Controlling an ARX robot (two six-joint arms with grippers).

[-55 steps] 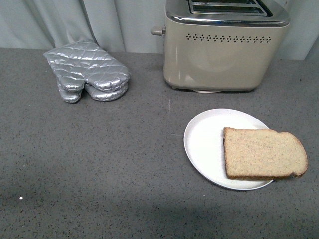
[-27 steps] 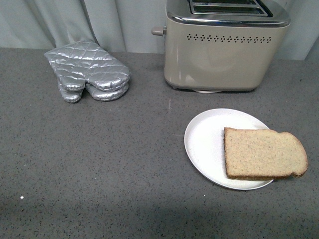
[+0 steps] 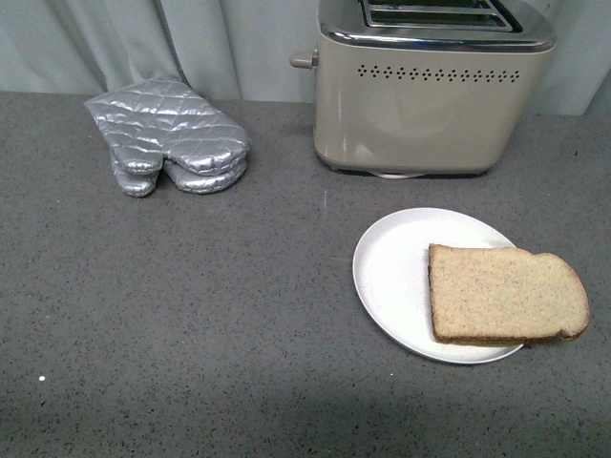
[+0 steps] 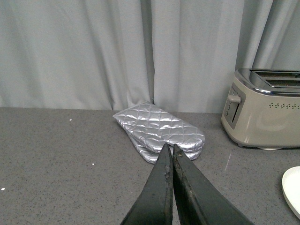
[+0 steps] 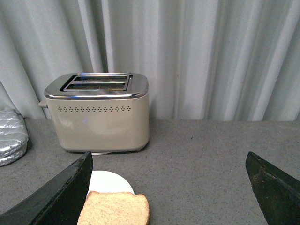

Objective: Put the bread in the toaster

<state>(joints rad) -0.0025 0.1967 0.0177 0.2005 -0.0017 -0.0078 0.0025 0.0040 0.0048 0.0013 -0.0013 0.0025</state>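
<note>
The bread [image 3: 504, 294] lies flat on a round white plate [image 3: 396, 272] at the right of the grey counter, its rounded top hanging past the plate's right rim. The beige toaster [image 3: 430, 91] with chrome top and two empty slots stands behind the plate. Neither arm shows in the front view. In the right wrist view, my right gripper [image 5: 168, 161] is open and empty, with the bread [image 5: 115, 208] by one finger and the toaster [image 5: 98, 112] beyond. In the left wrist view, my left gripper [image 4: 170, 149] is shut on nothing, pointing toward the oven mitt [image 4: 159, 131].
A silver quilted oven mitt [image 3: 170, 148] lies at the back left of the counter. Grey curtains [image 3: 143, 38] hang along the back edge. The toaster's side lever [image 3: 304, 59] sticks out to the left.
</note>
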